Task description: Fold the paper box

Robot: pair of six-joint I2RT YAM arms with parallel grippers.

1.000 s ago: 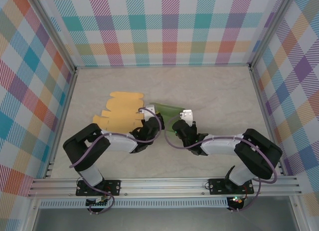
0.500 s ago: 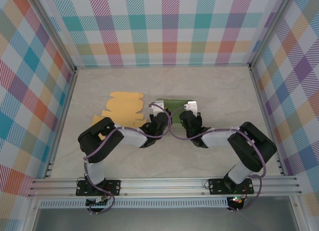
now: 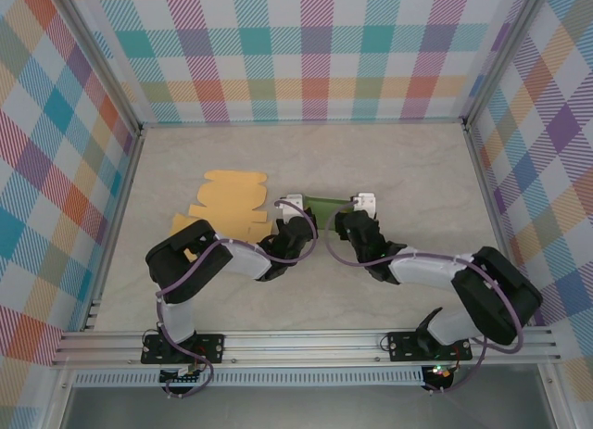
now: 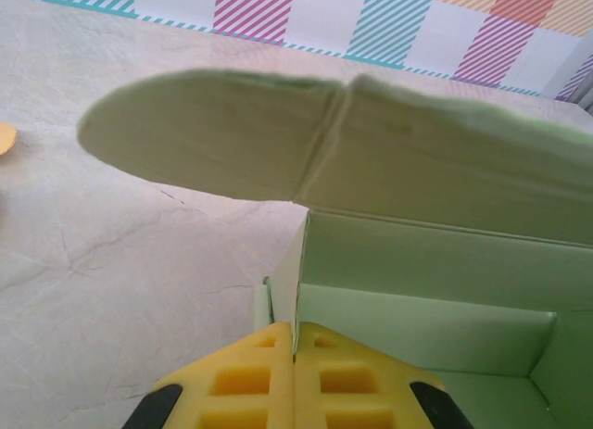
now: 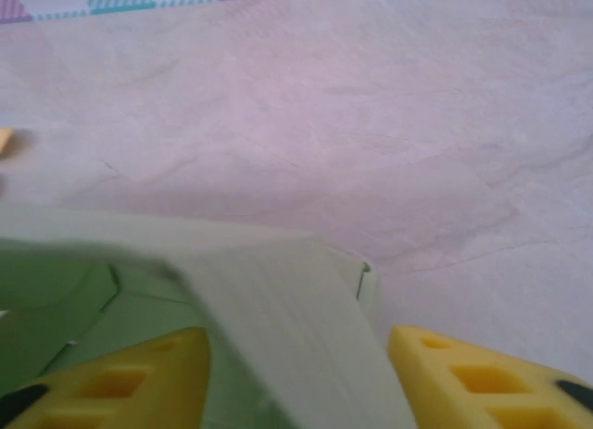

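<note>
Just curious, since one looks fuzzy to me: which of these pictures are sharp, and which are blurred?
Top external: even light, sharp, no glare. Left wrist: the green box and yellow fingers look fairly crisp. Right wrist: blurred, the box smeared, the table tinted pinkish.

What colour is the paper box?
The paper box is light green; clearest in the left wrist view.

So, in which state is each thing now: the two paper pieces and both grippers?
green box, partly folded, lid flap raised
orange sheet, lying flat, unfolded
left gripper, shut on a wall of the green box
right gripper, open, astride a green flap
</note>
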